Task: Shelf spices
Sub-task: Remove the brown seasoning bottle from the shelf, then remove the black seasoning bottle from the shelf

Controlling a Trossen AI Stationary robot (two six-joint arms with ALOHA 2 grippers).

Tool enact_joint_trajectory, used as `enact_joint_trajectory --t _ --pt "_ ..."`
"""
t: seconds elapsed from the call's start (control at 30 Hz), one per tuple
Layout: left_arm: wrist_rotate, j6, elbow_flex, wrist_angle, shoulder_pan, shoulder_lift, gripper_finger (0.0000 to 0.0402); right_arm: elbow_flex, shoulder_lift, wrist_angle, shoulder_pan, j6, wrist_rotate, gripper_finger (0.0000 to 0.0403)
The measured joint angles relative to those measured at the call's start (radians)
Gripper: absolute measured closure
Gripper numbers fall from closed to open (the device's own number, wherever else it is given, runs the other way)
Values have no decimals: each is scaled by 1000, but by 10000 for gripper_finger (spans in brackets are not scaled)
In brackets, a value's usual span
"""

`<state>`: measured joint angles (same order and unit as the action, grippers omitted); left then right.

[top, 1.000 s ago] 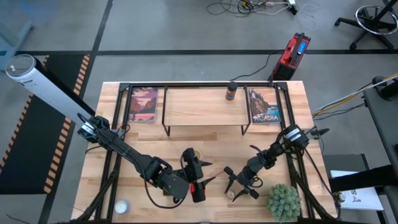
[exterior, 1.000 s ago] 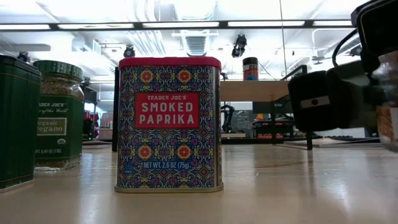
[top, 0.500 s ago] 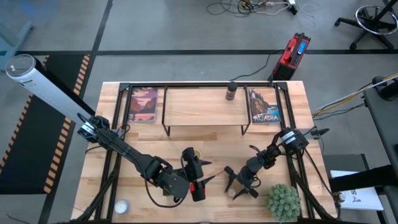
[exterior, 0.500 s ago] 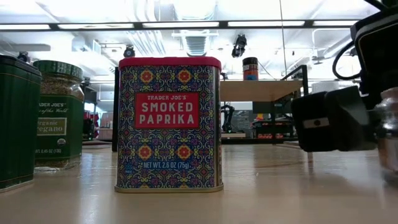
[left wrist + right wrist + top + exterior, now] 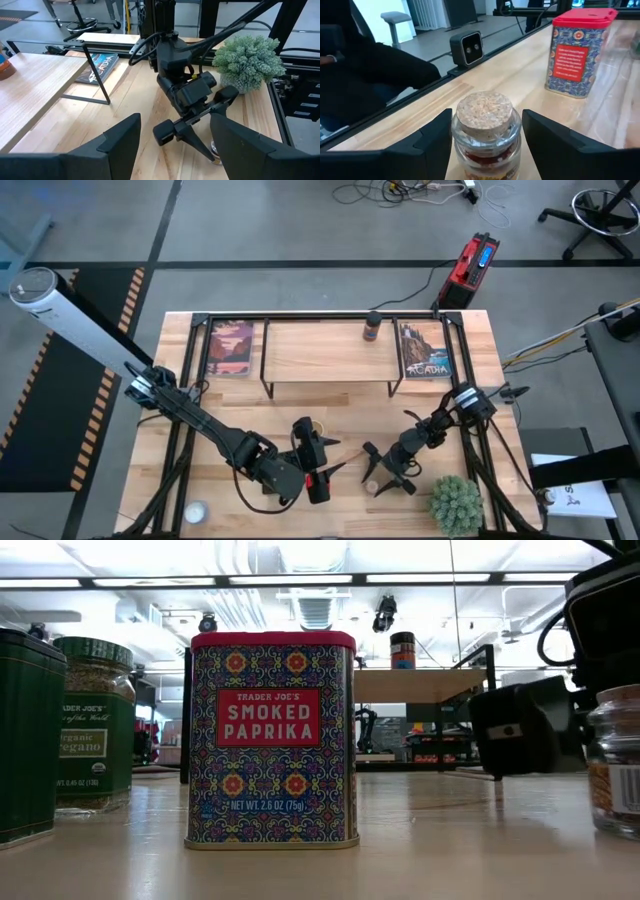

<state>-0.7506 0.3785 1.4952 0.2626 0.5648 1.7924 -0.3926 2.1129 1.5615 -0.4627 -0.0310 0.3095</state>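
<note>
Big light-wood table (image 5: 330, 410) with the low wooden shelf (image 5: 325, 352) on black legs at the back edge. One dark-capped brown bottle (image 5: 372, 327) stands on the shelf, toward its right end. Two picture cards flank the shelf, one at the left (image 5: 232, 347) and one at the right (image 5: 424, 350). Spiky green plant (image 5: 456, 502) sits at the front right corner.

Left arm reaches in from the table's left side; left gripper (image 5: 325, 460) is at front centre, fingers apart with nothing between them, as its own wrist view shows. Right arm comes in from the right side; right gripper (image 5: 383, 475) is at front, just left of the plant, fingers spread with a gap on either side of the small cork-topped clear jar (image 5: 485, 135), not clamped on it. The jar stands upright on the table between the fingers (image 5: 427, 142).

Red square paprika tin (image 5: 272, 738) stands upright on the table near the front, close to the low camera. Green-lidded oregano jar (image 5: 94, 722) is to its left in the low view. A dark green container (image 5: 28, 735) sits at that view's left edge, only partly seen.
</note>
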Motion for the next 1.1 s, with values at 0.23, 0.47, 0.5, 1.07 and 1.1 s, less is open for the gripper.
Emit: enact_joint_trajectory --t 0.23,0.47,0.5,1.07,1.1 --pt "0 0 0 0 0 0 173 52 -101 -13 7 26 -23 186" --pt "1 0 0 -3 0 0 173 98 -346 -235 12 60 -53 187" --pt "1 0 0 -5 0 0 173 100 -389 -283 12 66 -60 189" --pt "12 5 0 -36 4 -5 173 33 -1021 -966 12 103 -230 183" --pt "13 -2 0 -35 1 -7 173 17 -1043 -1021 12 109 -258 182"
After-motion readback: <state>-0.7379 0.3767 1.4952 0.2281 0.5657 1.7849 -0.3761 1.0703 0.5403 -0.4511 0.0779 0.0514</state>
